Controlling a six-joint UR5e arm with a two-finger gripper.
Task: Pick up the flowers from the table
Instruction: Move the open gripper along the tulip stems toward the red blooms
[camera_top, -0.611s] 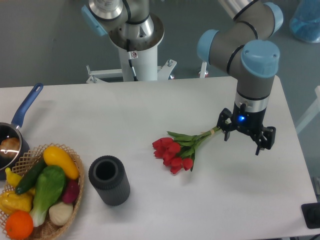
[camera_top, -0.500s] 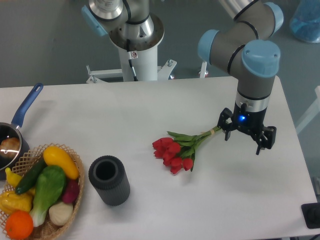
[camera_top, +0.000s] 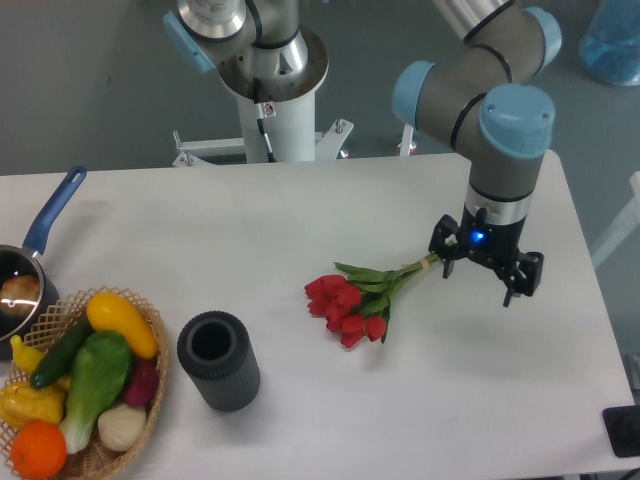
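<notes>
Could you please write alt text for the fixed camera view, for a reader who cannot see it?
A grey and blue robot arm holds its open black gripper high up near the pale stem end of a bunch of red tulips lying on a white table. At left sit a black ribbed cylinder, a wicker basket of produce and a blue-handled pan.

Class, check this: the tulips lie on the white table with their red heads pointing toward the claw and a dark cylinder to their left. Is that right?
Not quite. The camera view shows the tulips' stems pointing toward the claw, heads away. The table and cylinder are as stated.
</notes>
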